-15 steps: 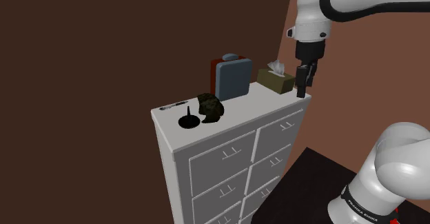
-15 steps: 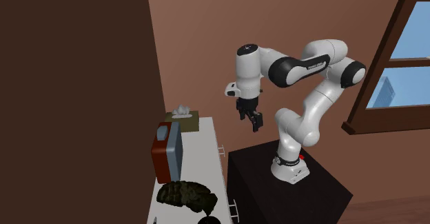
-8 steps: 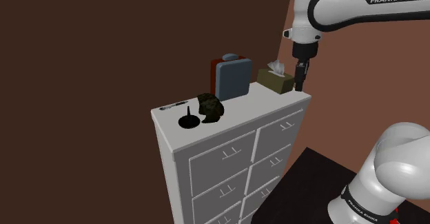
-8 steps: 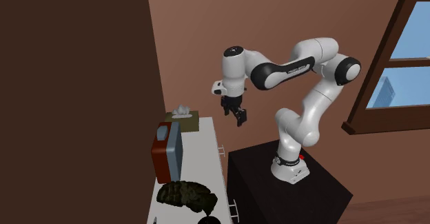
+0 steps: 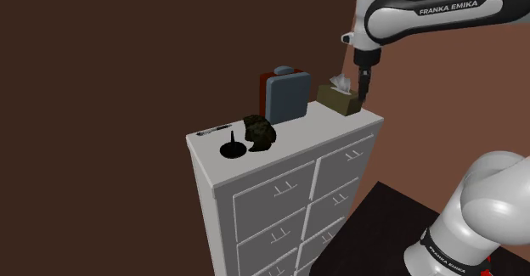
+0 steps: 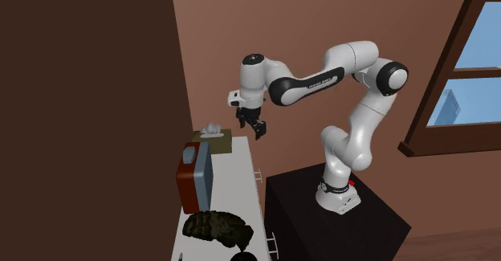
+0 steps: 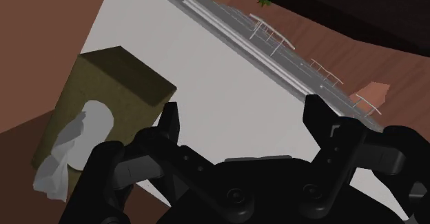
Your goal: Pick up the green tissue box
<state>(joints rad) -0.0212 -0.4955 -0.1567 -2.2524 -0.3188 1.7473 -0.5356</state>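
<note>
The tissue box [image 5: 338, 99] is olive green with white tissue poking from its top. It stands at the far end of the white dresser top [image 5: 323, 121], close to the brown wall. My black gripper [image 5: 363, 91] hangs just beside the box, on the shoulder view's right, a little above the dresser's edge. In the second exterior view the gripper [image 6: 258, 128] is to the right of the box [image 6: 213, 141] and slightly higher. In the wrist view the gripper [image 7: 241, 109] is open, its fingers stand wide apart over bare white dresser top, and the box [image 7: 103, 98] lies outside one finger.
A red and blue-grey case [image 5: 284, 94] stands upright right next to the box. Further along the dresser lie a dark lumpy object [image 5: 259, 132], a small black stand [image 5: 233, 149] and a thin pen-like item [image 5: 212, 131]. The brown wall [image 5: 442, 104] rises behind the dresser's far end.
The arm has swung toward the dresser and the gripper has risen a little. It went from off the dresser's end to right beside the tissue box. Nothing on the dresser moved.
</note>
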